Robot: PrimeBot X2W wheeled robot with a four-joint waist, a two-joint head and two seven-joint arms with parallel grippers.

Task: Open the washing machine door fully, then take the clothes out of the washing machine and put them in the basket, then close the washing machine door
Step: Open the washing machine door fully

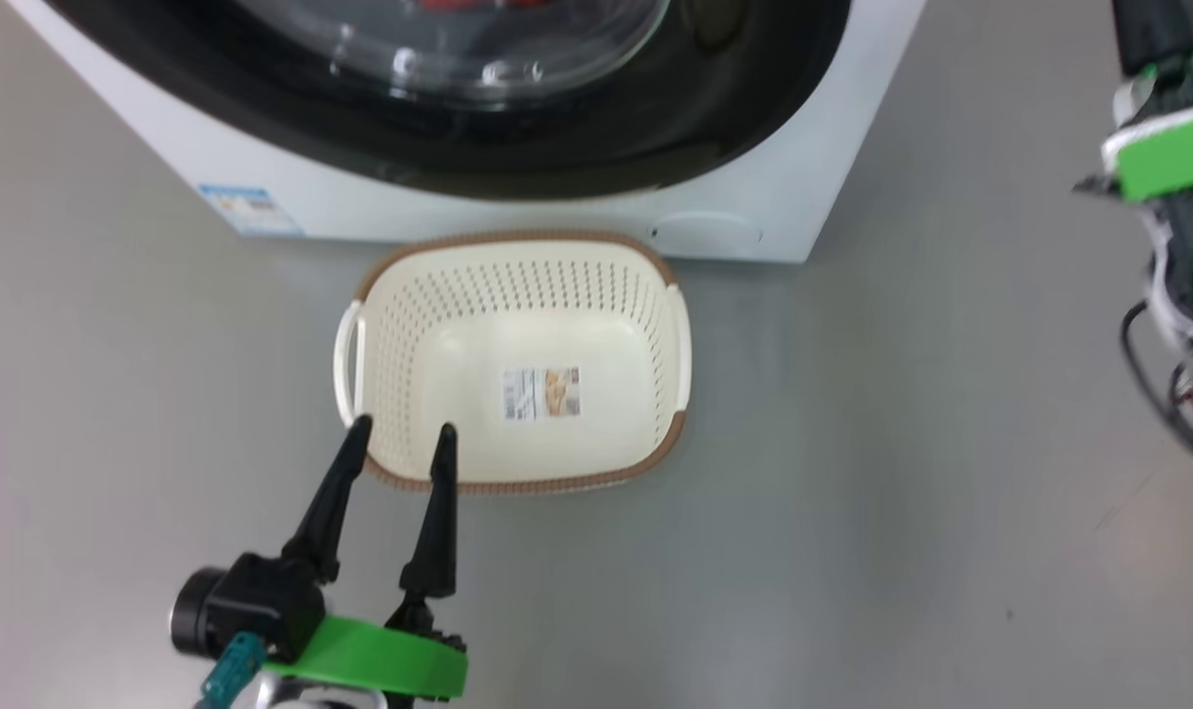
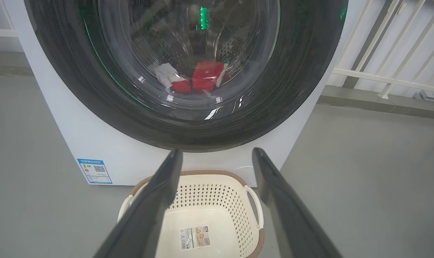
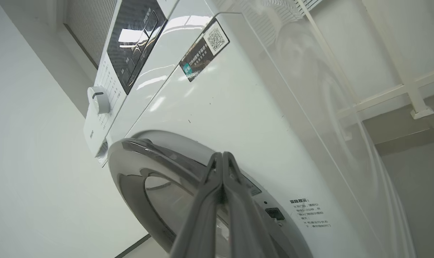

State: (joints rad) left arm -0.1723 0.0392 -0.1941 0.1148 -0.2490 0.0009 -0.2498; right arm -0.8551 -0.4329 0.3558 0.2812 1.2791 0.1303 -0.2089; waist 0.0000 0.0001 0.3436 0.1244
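Left claw [image 1: 404,426]: fingers spread wide with nothing between them. In the head view its tips lie across the near-left rim of the basket [image 1: 518,239].
Right claw [image 3: 222,154]: fingers pressed flat together, gripping nothing. They point up at the rim of the washing machine door [image 3: 131,168] — whether the tips touch it cannot be told.
Washing machine door: stands ajar, with a gap between it and the white washing machine [image 1: 557,212].
Clothes [image 2: 204,80]: a red and white heap at the bottom of the drum behind the glass, straight ahead of the left claw and above it.
Basket: on the grey floor [image 1: 852,492] just in front of the machine, below the door — a paper label [image 1: 541,393] on its bottom.
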